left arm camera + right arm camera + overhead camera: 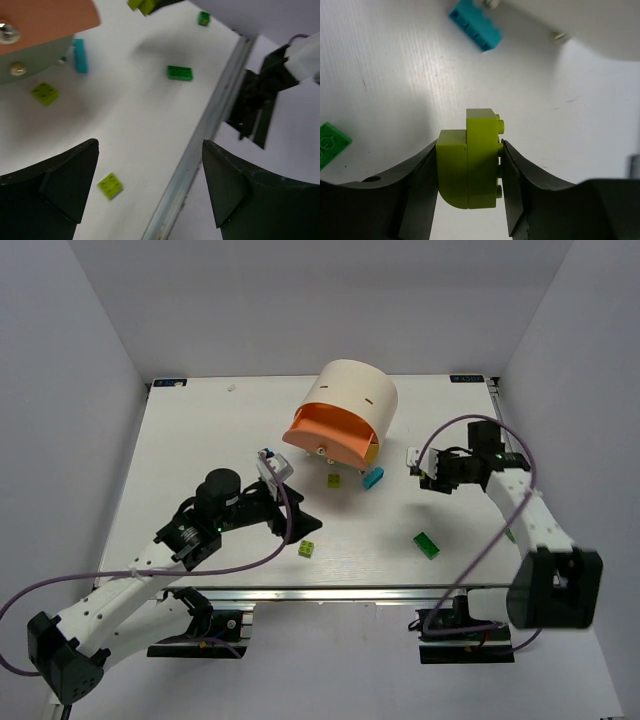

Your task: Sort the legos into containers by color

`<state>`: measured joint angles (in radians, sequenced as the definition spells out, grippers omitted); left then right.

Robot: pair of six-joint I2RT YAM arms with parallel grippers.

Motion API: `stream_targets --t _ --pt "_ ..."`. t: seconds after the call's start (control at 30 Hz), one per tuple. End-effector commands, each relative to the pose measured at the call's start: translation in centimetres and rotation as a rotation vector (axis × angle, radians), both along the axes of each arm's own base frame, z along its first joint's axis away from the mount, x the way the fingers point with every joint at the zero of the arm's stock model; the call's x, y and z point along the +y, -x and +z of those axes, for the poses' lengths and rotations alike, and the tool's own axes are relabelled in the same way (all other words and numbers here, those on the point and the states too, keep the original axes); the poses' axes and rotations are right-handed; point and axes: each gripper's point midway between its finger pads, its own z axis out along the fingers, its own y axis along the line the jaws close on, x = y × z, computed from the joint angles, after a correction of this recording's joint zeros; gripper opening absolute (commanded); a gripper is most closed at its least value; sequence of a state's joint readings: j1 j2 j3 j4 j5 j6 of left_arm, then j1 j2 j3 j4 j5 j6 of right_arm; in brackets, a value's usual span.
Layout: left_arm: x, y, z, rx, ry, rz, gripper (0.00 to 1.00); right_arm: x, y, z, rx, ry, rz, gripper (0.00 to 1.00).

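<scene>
At the top middle the orange drawer sticks out of the cream drum, its inside hidden, while the right gripper pinches a lime lego, the left gripper has its fingers spread wide, and other legos lie below the drum.

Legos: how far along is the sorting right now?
Done: the cream drum's orange-fronted drawer stands open; its contents are hidden. In hand: the right gripper clamps a lime-green studded plastic brick; the left gripper is open, empty. Left: at least two lime bricks, a teal brick and a dark green brick on the white table.
</scene>
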<state>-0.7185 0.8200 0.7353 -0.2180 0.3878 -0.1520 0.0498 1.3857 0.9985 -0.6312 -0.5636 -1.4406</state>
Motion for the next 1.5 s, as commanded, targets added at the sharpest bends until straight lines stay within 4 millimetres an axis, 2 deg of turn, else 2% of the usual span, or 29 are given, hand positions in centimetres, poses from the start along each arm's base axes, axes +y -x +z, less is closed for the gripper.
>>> stream_targets --t 0.0,0.03,0.1,0.2,0.3,0.47,0.63,0.8,0.87,1.03,1.17,1.23,1.43,1.47 --pt "-3.2 2.6 1.0 0.140 0.122 -0.187 0.94 2.4 4.4 5.2 -0.104 -0.096 0.099 0.00" --pt "-3.9 3.2 1.9 0.196 0.176 -0.216 0.94 3.0 5.4 6.3 -0.132 -0.127 0.131 0.00" --pt "-4.6 3.1 2.0 0.299 0.230 -0.206 0.94 4.2 7.8 8.3 -0.210 -0.166 0.187 0.00" --pt "-5.7 2.9 3.6 0.351 0.324 -0.216 0.94 6.0 11.0 10.6 -0.292 -0.241 0.279 0.00" --pt "-6.6 2.7 4.6 0.379 0.370 -0.205 0.94 7.0 13.0 11.8 -0.301 -0.269 0.347 0.00" --pt "-8.4 1.5 5.0 0.416 0.388 -0.167 0.95 8.2 15.1 12.0 -0.304 -0.281 0.431 0.00" --pt "-11.3 0.8 4.0 0.468 0.336 -0.142 0.95 9.2 16.0 11.9 -0.308 -0.274 0.483 0.00" --pt "-13.0 0.1 2.5 0.488 0.277 -0.082 0.95 9.7 16.3 11.9 -0.307 -0.273 0.497 0.00" --pt "-13.6 -0.1 2.7 0.477 0.271 -0.074 0.95 9.9 16.5 11.4 -0.301 -0.269 0.507 0.00" --pt "-14.4 -0.3 2.4 0.461 0.235 -0.048 0.93 10.1 16.8 10.6 -0.290 -0.265 0.515 0.00" --pt "-15.2 -0.2 1.8 0.472 0.221 -0.059 0.83 10.4 17.1 10.2 -0.275 -0.272 0.522 0.00" --pt "-15.7 0.1 1.3 0.484 0.203 -0.073 0.82 10.5 17.0 10.2 -0.277 -0.269 0.521 0.00" --pt "-16.0 0.2 0.3 0.493 0.155 -0.063 0.81 10.6 16.6 10.4 -0.285 -0.256 0.507 0.00" --pt "-15.9 0.1 0.1 0.492 0.144 -0.060 0.78 10.7 16.5 10.4 -0.282 -0.256 0.504 0.00"
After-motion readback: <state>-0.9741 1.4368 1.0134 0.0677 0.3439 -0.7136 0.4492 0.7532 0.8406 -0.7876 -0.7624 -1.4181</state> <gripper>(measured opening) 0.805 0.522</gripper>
